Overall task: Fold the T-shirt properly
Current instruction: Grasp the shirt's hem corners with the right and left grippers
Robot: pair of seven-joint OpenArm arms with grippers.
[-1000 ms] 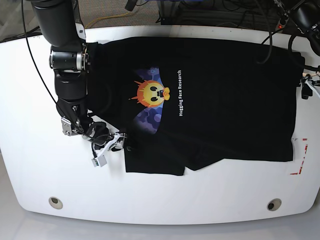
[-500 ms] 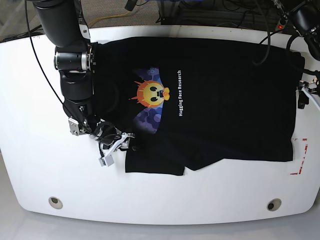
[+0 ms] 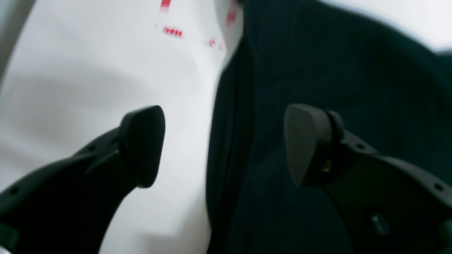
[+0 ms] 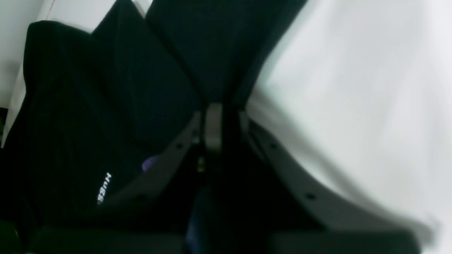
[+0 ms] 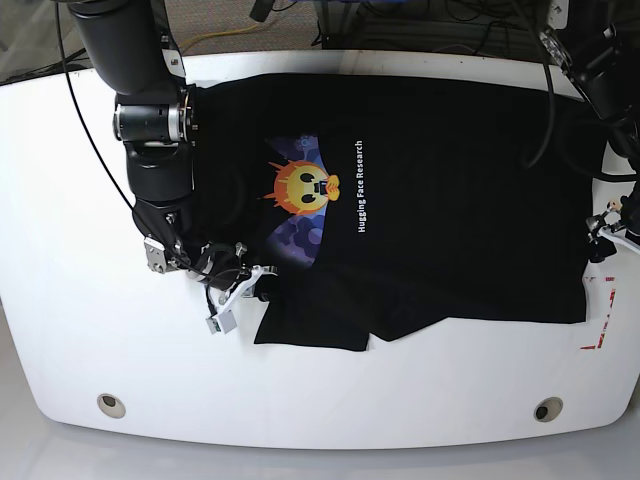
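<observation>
Your right gripper [image 4: 213,120] is pinched onto the sleeve corner of the T-shirt [image 5: 440,190], spread print-up across the table [image 5: 60,200], while your left gripper [image 3: 224,144] gapes empty over the opposite hem, apparently readying a fold.

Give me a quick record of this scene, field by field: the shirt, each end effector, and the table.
garment: black T-shirt lying spread on the table, orange emoji print and white "Hugging Face Research" text facing up
surface: white table with red marks near its edge
right end effector: shut on the T-shirt, pinching a fold at the shirt's corner
left end effector: open, fingers straddling the shirt's edge, one over fabric and one over bare table
fold progress: no sleeve area lies folded over yet; the body is still mostly spread out
</observation>
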